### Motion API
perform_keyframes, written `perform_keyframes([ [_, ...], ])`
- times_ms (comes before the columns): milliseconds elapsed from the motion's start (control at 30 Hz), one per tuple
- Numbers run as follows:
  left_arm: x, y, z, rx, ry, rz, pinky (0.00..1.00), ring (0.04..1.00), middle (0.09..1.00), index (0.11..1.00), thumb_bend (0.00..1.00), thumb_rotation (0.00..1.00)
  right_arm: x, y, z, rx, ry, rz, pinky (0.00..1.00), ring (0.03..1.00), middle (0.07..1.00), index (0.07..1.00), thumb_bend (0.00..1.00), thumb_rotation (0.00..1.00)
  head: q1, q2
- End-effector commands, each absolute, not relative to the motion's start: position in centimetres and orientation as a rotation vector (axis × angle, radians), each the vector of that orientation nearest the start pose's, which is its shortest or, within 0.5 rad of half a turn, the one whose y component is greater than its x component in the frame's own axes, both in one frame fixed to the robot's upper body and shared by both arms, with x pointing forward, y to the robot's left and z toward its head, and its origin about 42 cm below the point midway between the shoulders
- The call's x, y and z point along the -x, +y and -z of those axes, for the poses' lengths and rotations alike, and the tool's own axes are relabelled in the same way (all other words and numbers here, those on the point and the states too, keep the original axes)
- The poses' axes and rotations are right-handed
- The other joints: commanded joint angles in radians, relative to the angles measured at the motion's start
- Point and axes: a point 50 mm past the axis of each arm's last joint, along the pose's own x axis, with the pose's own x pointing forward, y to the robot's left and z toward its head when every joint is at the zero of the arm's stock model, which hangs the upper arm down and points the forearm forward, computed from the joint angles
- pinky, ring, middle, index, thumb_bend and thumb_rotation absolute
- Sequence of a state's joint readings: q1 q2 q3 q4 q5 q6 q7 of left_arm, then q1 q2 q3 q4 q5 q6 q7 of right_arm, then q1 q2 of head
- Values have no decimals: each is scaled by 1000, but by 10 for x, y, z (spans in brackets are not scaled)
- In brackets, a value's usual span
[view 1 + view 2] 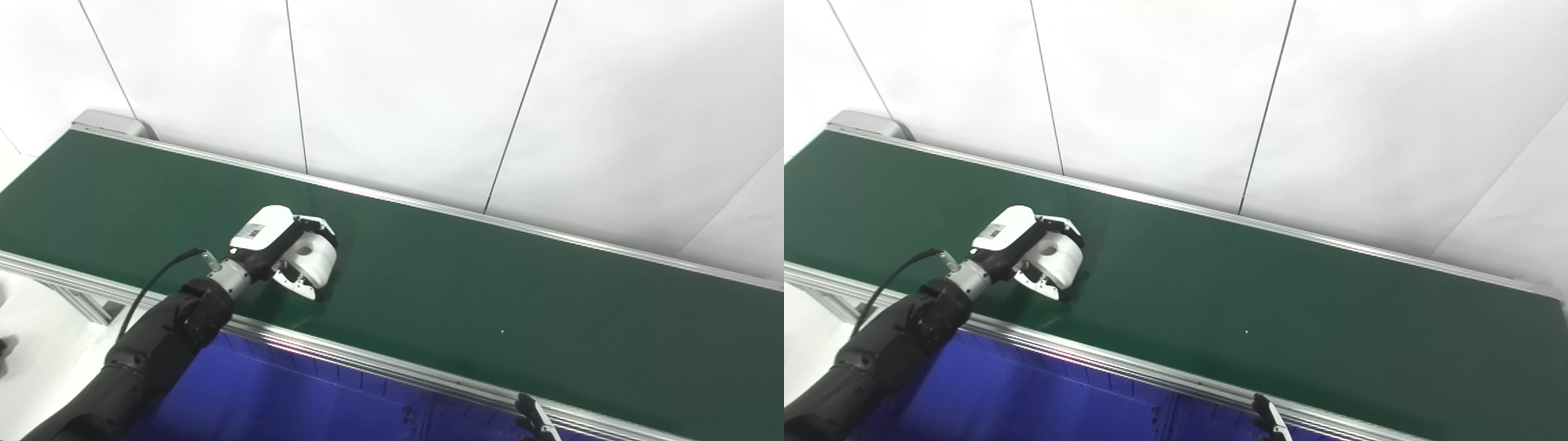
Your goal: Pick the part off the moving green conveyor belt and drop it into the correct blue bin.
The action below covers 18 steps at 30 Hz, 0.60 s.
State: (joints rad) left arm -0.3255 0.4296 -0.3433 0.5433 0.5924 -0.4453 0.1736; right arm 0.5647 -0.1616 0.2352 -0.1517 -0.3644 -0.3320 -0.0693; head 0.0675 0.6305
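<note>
A white, rounded part [315, 257] with a hole in its upper face sits at the near side of the green conveyor belt [490, 288]. My left hand [288, 245] reaches over the belt's front rail and its fingers [297, 285] and thumb wrap around the part, so it is shut on it. I cannot tell whether the part rests on the belt or hangs just above it. Of my right hand [533, 419] only dark fingertips show at the bottom edge, over the front rail. A blue bin [294, 404] lies below the belt's near rail.
An aluminium rail [367, 361] runs along the belt's front edge and another along the back, under a white panelled wall [398, 92]. The belt's end housing [107, 122] is at the far left. A white surface [37, 343] lies at the lower left.
</note>
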Motion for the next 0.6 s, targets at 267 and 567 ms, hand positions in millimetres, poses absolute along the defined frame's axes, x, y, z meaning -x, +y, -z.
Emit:
perform_keyframes([
  [267, -375, 298, -113, -1000, -389, 349, 354, 374, 466, 553, 492, 0, -79, -207, -69, 376, -3, -199, 805, 878, 918, 953, 770, 431, -28, 23],
  [567, -327, 306, -141, -862, -487, 339, 318, 359, 461, 558, 489, 0, -76, -198, -81, 370, -24, -199, 806, 874, 916, 950, 757, 423, -151, 122],
])
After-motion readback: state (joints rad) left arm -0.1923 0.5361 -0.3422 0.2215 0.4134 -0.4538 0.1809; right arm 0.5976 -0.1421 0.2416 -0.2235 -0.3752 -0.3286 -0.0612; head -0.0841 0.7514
